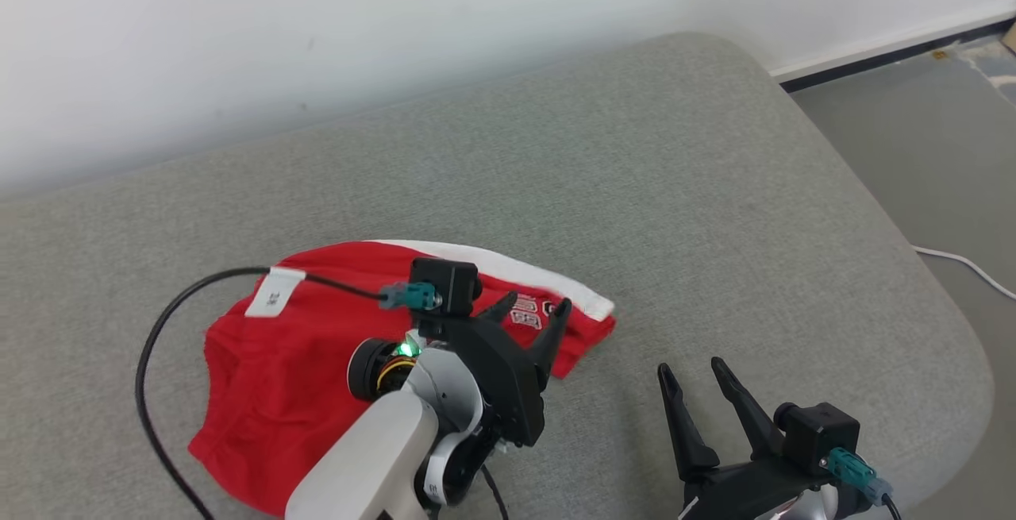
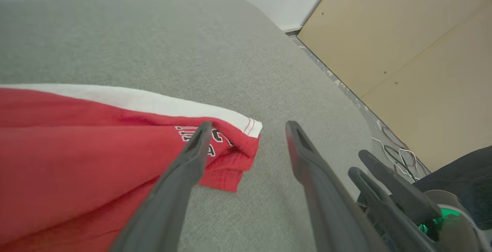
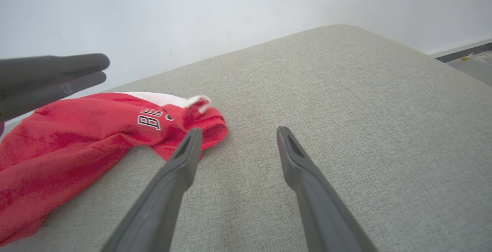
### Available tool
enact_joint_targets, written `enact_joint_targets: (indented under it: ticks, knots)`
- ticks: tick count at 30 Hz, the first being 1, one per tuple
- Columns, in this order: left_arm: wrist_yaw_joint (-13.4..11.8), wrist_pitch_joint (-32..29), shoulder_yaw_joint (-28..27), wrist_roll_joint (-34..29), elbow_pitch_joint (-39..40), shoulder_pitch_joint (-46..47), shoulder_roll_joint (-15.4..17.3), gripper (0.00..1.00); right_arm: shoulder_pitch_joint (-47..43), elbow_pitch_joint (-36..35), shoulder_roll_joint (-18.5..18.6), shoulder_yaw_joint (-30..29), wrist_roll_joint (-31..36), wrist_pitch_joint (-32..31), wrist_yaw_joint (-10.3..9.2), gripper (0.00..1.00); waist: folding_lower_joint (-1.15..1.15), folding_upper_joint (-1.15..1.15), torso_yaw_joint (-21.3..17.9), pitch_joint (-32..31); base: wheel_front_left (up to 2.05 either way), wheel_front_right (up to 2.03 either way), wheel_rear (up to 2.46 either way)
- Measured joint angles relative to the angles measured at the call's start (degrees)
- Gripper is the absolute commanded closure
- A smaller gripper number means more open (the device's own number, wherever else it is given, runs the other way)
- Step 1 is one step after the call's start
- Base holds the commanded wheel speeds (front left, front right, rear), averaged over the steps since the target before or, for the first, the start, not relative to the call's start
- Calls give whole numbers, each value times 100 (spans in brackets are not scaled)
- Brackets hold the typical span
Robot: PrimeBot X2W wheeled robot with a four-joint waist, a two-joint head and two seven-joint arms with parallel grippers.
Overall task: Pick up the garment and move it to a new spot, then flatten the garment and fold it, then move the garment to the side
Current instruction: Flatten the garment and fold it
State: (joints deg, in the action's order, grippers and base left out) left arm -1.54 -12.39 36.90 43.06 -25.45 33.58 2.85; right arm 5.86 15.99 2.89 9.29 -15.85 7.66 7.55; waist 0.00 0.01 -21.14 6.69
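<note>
The garment, red with a white band and printed letters, lies rumpled on the grey cushion at the front left. My left gripper hovers over its right corner, open, with nothing between the fingers. In the left wrist view the left gripper has one finger over the garment and the other over bare cushion. My right gripper stands open over the cushion, to the right of the garment. In the right wrist view the right gripper is just right of the garment.
A white wall runs behind the cushion. The cushion's rounded edge drops to grey floor on the right, where a white cable lies. A black camera cable loops over the garment's left side. A beige panel stands beyond the cushion.
</note>
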Motion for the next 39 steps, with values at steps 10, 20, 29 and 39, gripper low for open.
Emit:
enact_joint_targets:
  ticks: [10,20,29,39]
  knots:
    - [-795,-594,-352,-160,-301,926,827,0,39,-67,-2,233,-65,20,0,0,0,0,215,39,0,0,0]
    - [-1057,-1596,-447,-260,-1244,1586,1526,0,214,-37,0,236,-154,153,0,0,0,0,-50,555,0,0,0]
    - [-855,-2203,-303,-102,-1120,1626,1560,100,334,140,-1,216,-189,298,0,0,1,0,-221,903,0,0,0]
    - [-926,-191,-511,-449,-357,1422,1432,100,343,159,-8,148,-104,241,0,0,0,0,222,595,0,0,0]
